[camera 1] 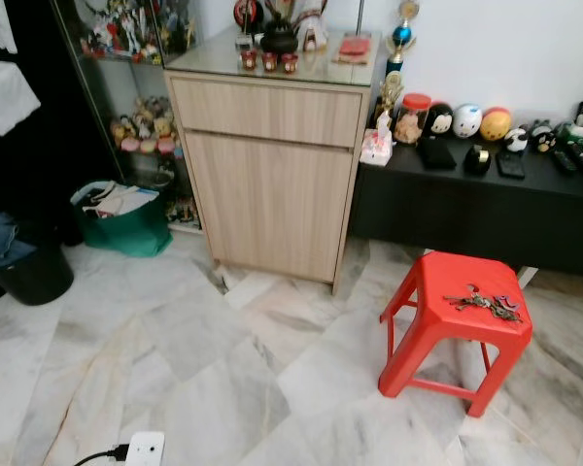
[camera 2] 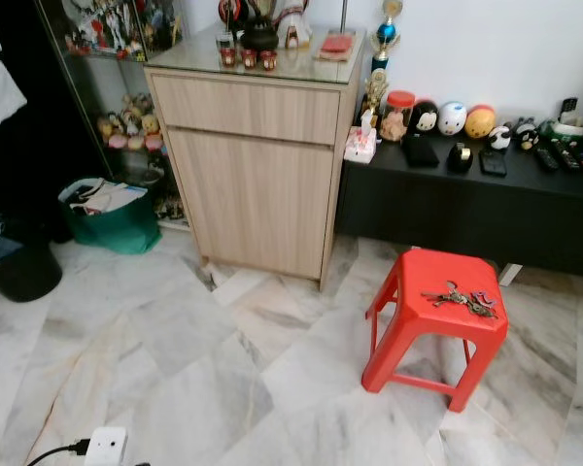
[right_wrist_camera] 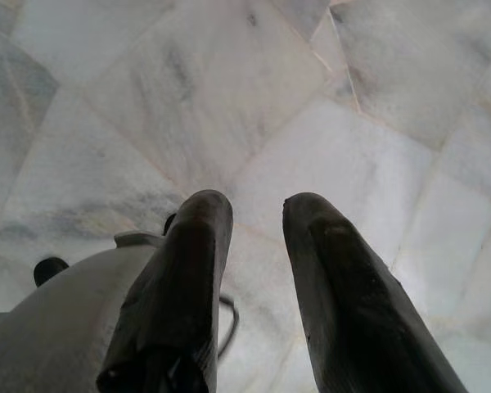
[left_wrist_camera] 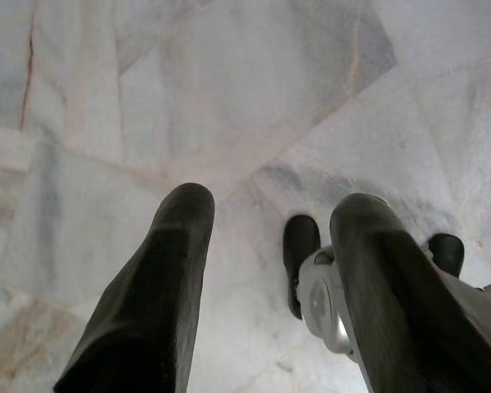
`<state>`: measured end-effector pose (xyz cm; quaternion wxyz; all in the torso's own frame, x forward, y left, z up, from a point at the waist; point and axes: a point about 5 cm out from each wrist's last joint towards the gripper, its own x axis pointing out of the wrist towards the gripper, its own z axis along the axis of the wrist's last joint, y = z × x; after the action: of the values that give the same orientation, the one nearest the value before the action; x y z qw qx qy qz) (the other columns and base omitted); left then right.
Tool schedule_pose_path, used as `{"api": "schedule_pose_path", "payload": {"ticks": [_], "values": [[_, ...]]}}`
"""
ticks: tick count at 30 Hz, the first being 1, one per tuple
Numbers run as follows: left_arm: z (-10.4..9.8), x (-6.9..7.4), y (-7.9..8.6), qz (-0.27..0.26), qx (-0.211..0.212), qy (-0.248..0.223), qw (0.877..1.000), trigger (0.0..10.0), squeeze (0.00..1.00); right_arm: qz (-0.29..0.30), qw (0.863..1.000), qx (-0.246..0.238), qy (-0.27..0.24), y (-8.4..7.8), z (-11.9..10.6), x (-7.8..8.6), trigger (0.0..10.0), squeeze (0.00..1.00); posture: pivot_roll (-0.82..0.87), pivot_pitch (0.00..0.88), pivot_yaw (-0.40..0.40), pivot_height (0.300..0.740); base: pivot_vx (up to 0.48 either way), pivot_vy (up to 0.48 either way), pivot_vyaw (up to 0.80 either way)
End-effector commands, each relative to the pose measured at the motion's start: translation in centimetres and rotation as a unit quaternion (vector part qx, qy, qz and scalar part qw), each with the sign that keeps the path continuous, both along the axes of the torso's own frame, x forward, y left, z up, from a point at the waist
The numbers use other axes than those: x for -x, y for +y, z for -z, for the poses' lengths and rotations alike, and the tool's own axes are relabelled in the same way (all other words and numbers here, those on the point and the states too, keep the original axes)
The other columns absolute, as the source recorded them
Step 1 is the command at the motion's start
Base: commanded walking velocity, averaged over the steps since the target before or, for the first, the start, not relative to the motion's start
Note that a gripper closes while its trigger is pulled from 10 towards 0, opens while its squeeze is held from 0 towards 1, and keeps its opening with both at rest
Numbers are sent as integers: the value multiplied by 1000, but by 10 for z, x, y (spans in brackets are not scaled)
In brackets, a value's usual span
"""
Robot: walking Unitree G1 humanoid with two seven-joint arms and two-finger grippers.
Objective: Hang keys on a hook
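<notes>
A bunch of keys (camera 1: 484,304) lies on top of a red plastic stool (camera 1: 437,291) at the right of the marble floor, in front of a low black bench. The same keys (camera 2: 459,298) rest near the stool's right edge. Both arms hang down over the floor. My left gripper (left_wrist_camera: 270,205) is open, its two black fingers spread wide over bare marble. My right gripper (right_wrist_camera: 258,205) is also open, with a narrower gap and nothing between the fingers.
A wooden cabinet (camera 1: 272,165) stands ahead with ornaments on its glass top. The black bench (camera 1: 486,194) to its right carries figurines and remotes. A green bag (camera 1: 126,218) and dark bin (camera 1: 24,272) sit at the left. A white part of my left arm shows close by.
</notes>
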<state>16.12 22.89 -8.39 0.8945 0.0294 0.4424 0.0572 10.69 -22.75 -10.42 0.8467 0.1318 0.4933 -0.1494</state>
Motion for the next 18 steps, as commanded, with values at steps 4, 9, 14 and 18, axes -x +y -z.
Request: {"api": "schedule_pose_path", "payload": {"ticks": [4, 9, 14, 18], "values": [[6, 11, -2, 6, 7, 28, 1000, 10000, 0, -37, 999, -16, 3, 13, 1, -6, 10000, 0, 22, 0, -36, 740, 247, 0, 0], [6, 12, 0, 3, 9, 31, 999, 10000, 0, -26, 1000, -9, 2, 11, 0, -10, 10000, 0, 24, 0, -38, 740, 255, 0, 0], [3, 11, 8, -5, 3, 28, 1000, 10000, 0, -20, 1000, -11, -13, 10, -3, -18, 10000, 0, 22, 0, -30, 740, 270, 0, -795], [3, 13, 14, 0, -3, 29, 1000, 10000, 0, -20, 1000, -10, -22, 11, -4, -20, 10000, 0, 23, 0, -28, 740, 292, 0, 0]]}}
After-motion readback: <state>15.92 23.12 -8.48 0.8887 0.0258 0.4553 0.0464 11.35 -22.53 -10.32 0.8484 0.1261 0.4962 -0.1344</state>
